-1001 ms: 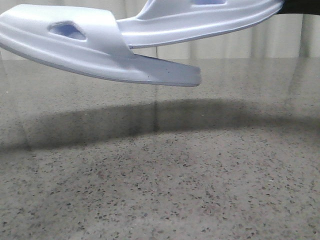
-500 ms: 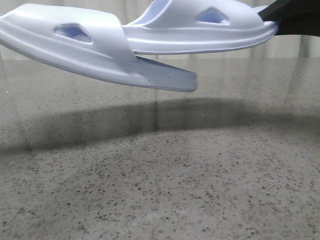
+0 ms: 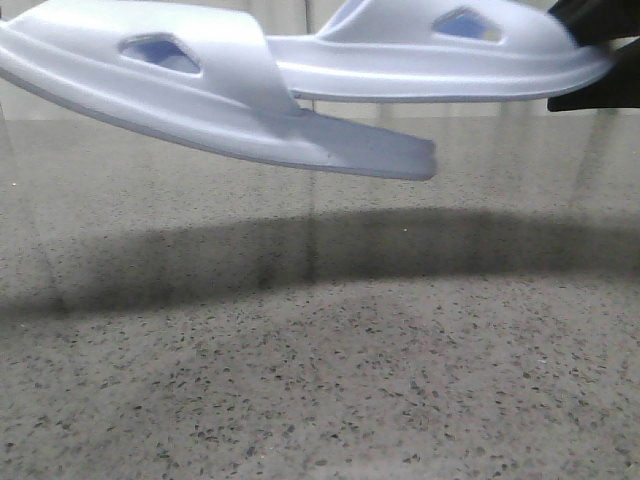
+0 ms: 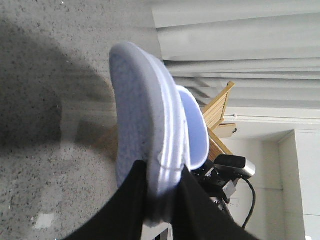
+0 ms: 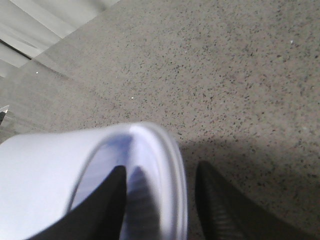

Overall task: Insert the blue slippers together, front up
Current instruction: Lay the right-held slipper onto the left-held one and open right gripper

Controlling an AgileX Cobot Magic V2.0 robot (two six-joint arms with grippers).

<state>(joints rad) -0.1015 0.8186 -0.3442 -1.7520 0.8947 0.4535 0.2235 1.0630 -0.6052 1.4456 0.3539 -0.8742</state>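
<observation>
I have both blue slippers in the air above the speckled worktop [image 3: 330, 380], well clear of it. The left slipper [image 3: 200, 95] sits in my left end effector [image 4: 162, 200], its fingers clamped across the thick sole at one end. The right slipper [image 3: 440, 60] is pinched at its end rim by my right end effector [image 5: 160, 205], one finger inside, one outside. Its heel end overlaps the left slipper's strap, seemingly tucked in, though I cannot confirm how deep. The foam looks light, springy and a little slick, so I judge the stiff sole edge the best hold. Compared with half a second ago, the pair sits further right and the right slipper higher.
</observation>
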